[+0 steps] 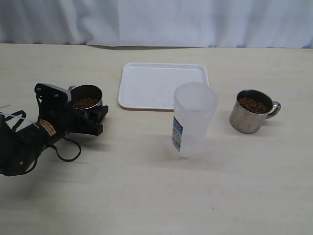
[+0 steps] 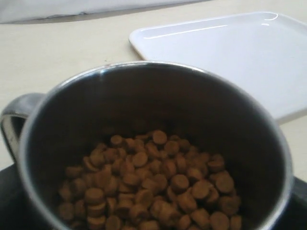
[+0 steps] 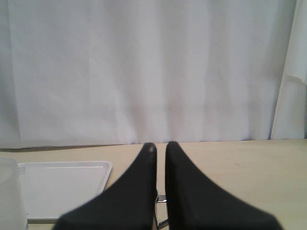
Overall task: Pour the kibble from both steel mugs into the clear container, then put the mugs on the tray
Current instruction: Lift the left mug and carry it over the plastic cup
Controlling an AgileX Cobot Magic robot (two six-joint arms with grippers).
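The left steel mug (image 1: 89, 98), upright and holding kibble (image 1: 86, 103), stands between the fingers of my left gripper (image 1: 88, 110), which is shut on its sides. Up close, that mug (image 2: 144, 96) fills the left wrist view, pellets (image 2: 153, 187) covering its bottom, black fingers (image 2: 7, 201) at its flanks. The right steel mug (image 1: 250, 112), also with kibble (image 1: 254, 105), stands alone right of the clear container (image 1: 193, 117). The white tray (image 1: 161, 85) lies behind the container. My right gripper (image 3: 160, 145) is shut on nothing and out of the exterior view.
A white curtain (image 1: 156, 19) hangs along the table's far edge. In the right wrist view the tray (image 3: 62, 184) and the container's rim (image 3: 8, 191) show at one side, and a bit of steel handle (image 3: 160, 199) shows between the fingers' bases.
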